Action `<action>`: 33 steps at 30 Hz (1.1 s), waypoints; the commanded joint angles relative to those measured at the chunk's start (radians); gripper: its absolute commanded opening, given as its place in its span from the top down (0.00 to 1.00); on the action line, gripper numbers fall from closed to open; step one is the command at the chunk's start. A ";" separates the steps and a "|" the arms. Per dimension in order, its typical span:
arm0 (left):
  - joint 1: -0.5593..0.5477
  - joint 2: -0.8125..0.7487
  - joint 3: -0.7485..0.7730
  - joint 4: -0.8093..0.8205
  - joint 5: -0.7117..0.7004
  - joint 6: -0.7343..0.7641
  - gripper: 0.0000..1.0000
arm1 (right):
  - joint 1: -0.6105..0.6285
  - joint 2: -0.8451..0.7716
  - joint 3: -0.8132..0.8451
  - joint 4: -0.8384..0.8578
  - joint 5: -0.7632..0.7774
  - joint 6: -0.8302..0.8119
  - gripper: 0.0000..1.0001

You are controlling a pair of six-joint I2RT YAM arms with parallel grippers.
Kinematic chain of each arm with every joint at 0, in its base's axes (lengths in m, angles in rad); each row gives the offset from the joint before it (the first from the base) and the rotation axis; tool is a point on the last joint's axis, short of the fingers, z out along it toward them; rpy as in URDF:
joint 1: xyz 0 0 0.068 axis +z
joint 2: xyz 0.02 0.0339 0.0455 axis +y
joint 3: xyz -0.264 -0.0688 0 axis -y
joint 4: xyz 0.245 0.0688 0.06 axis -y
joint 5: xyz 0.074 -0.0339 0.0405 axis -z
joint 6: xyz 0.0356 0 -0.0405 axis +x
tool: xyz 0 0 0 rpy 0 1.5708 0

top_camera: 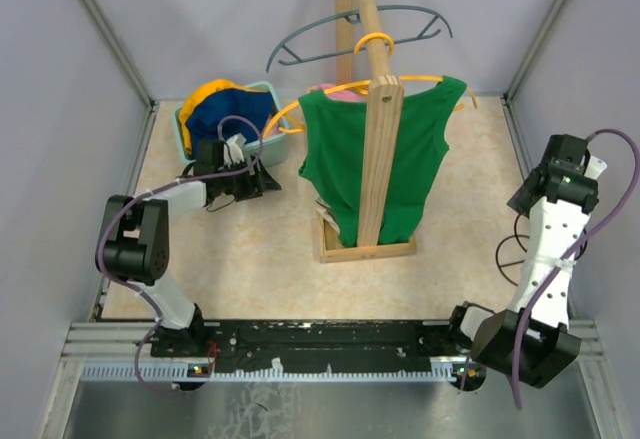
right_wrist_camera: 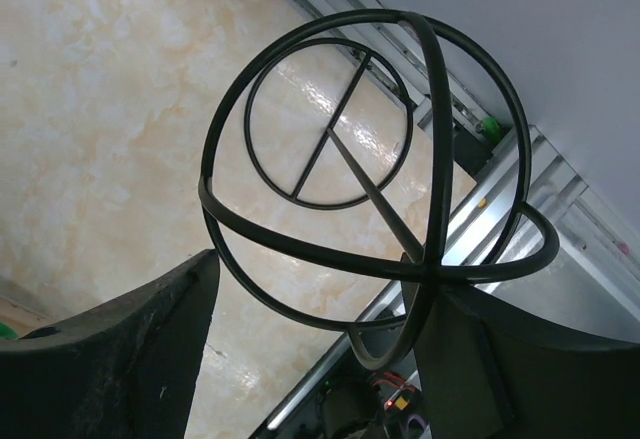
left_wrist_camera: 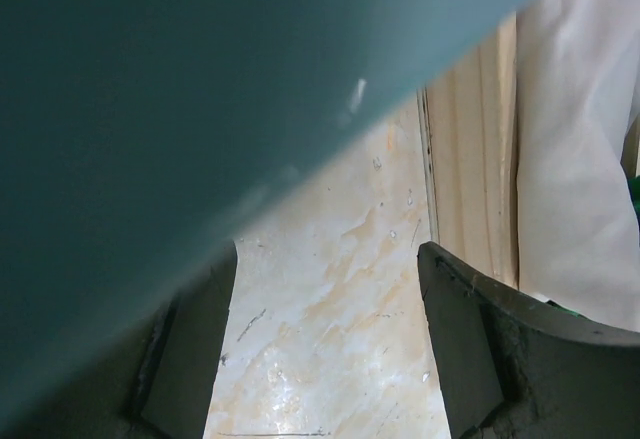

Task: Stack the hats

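Marbled tabletop point(top_camera: 250, 249): we see left gripper point(left_wrist_camera: 328, 259) spread by teal basket point(left_wrist_camera: 200, 109), navy hat point(top_camera: 235, 109), yellow-orange hat point(top_camera: 212, 89) inside; right gripper point(right_wrist_camera: 315, 289) spread at wire dome point(right_wrist_camera: 422, 270), clear in wrist view only.

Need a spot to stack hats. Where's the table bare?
Bare: the near strip between the wooden stand's base and the mounting rail, and the patch between the green shirt and the right arm. Crowded: back left, where the left gripper sits by the basket.

left arm: bending at the elbow and reaching forward; left hand point(left_wrist_camera: 325, 354) is holding its fingers wide apart. right arm: standing steeply upward; right hand point(right_wrist_camera: 320, 349) is showing fingers spread.
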 commanded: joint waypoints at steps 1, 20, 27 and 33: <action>0.004 0.034 0.023 -0.025 0.026 -0.007 0.21 | -0.007 -0.001 -0.019 0.092 -0.011 -0.018 0.26; 0.004 0.090 0.059 -0.041 0.040 -0.003 0.23 | -0.004 0.038 -0.152 0.172 -0.186 -0.028 0.25; 0.004 0.099 0.062 -0.045 0.040 -0.001 0.23 | -0.001 0.089 -0.114 0.179 -0.289 -0.038 0.54; 0.004 0.103 0.066 -0.048 0.039 0.000 0.23 | 0.006 0.098 -0.063 0.144 -0.299 -0.059 0.67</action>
